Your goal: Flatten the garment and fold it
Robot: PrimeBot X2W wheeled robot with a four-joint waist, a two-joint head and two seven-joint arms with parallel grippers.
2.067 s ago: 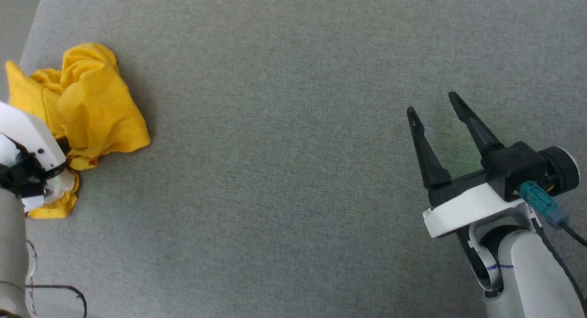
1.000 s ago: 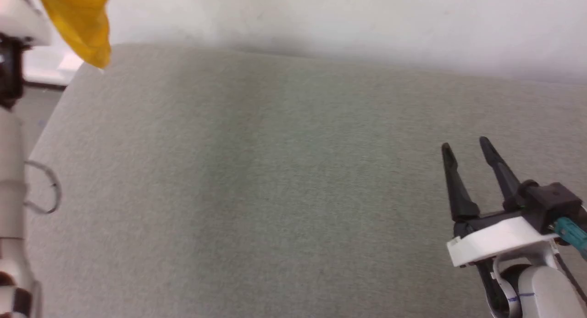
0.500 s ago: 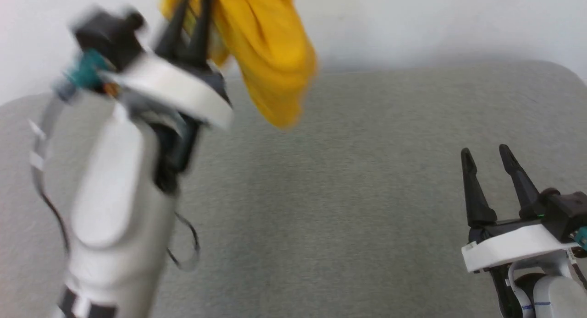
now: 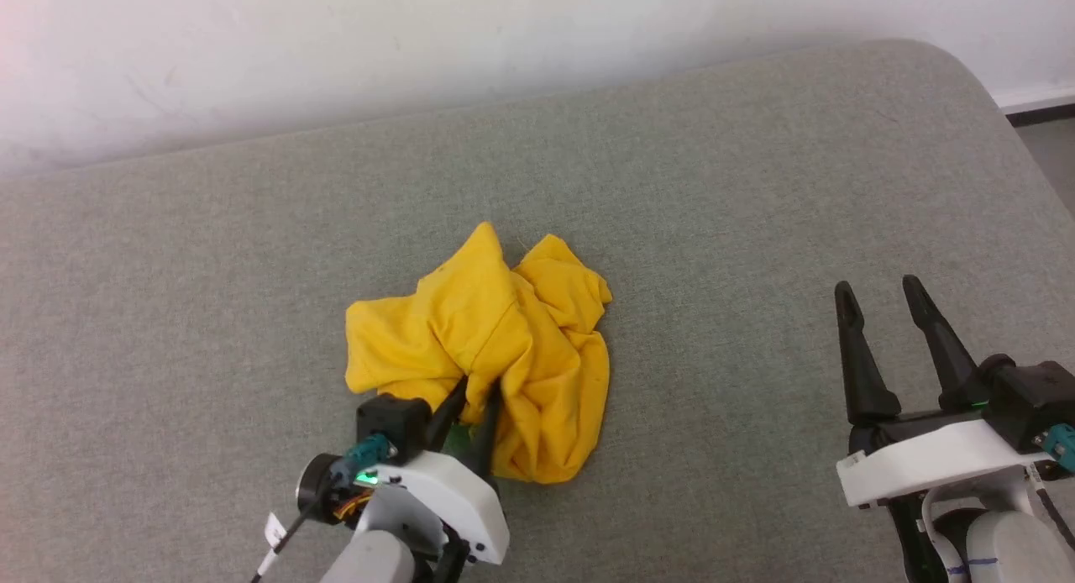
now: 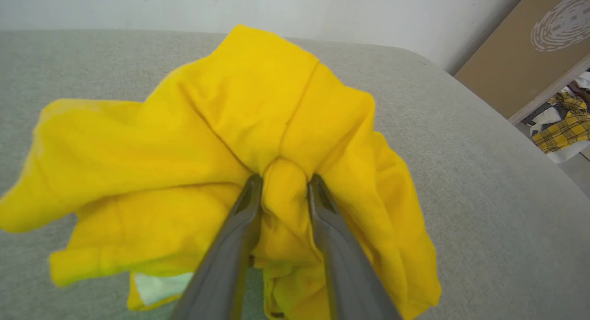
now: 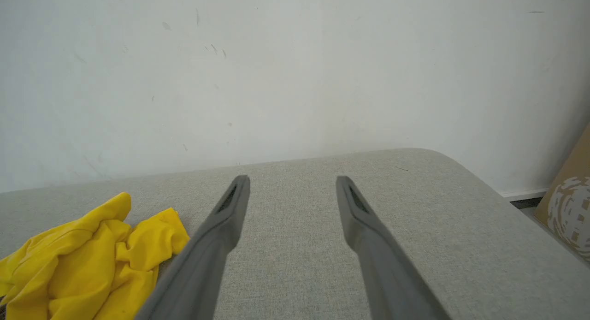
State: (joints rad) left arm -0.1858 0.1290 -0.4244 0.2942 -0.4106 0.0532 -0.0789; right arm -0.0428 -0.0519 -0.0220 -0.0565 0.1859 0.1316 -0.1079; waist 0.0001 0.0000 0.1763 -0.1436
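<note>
1. The garment [image 4: 504, 348] lies as a crumpled yellow heap on the grey upholstered surface [image 4: 756, 188], just below the centre of the head view; folds overlap, one peak points toward the top of the frame; no print readable in this view.
2. Left gripper [image 4: 477, 387] comes up from the bottom edge, left of centre, in the head view; both dark fingers run into the lower edge of the heap.
3. Left wrist view: left gripper [image 5: 285, 181] has its fingers part-way apart, a fold of the garment [image 5: 249, 108] bunched between them and touching both inner faces; creases fan out from the fingertips; cannot tell whether the fold is pinched or merely lying between them.
4. Same view, lower left: a small pale patch [image 5: 161, 285] shows under the yellow cloth.
5. Right gripper [image 4: 877, 286] sits at the lower right of the head view, well apart from the heap; fingers spread wide, nothing between them.
6. Right wrist view: right gripper [image 6: 292, 180] fingers wide apart over bare grey fabric; the garment [image 6: 87, 255] at lower left.
7. A white wall [image 4: 420, 37] runs behind the surface along the top of the frame; a brown board [image 5: 521, 57] with a pale swirl leans at the upper right of the left wrist view.
</note>
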